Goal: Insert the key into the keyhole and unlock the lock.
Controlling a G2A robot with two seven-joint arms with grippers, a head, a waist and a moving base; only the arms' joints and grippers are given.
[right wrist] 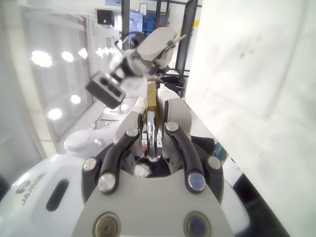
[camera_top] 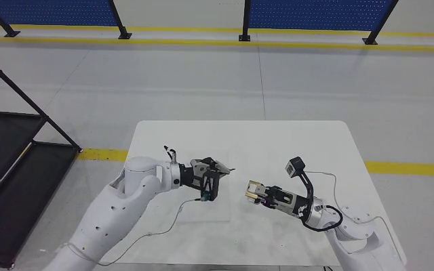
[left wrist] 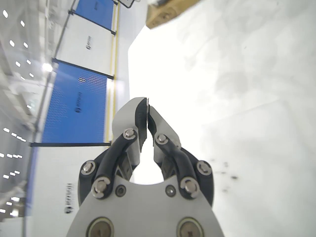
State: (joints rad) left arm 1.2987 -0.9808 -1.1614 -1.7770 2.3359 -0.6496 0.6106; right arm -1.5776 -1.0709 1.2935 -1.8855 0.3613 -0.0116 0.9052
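Note:
My left gripper (camera_top: 224, 170) hovers over the middle of the white table (camera_top: 291, 139), shut on a thin metal key (camera_top: 231, 169) whose tip pokes out toward the other arm. In the left wrist view the key (left wrist: 148, 101) shows as a sliver pinched between the black pads of that gripper (left wrist: 148, 108). My right gripper (camera_top: 252, 192) is shut on a brass padlock (camera_top: 255, 190), a short gap from the key. In the right wrist view the padlock (right wrist: 151, 98) sits between the fingers of this gripper (right wrist: 151, 110), its chrome shackle (right wrist: 151, 134) pointing back toward the wrist.
A black metal rack (camera_top: 27, 156) stands on the floor left of the table. Thin cables (camera_top: 156, 230) trail from the arms over the table's near part. Blue barrier panels (camera_top: 61, 12) and yellow floor lines lie beyond.

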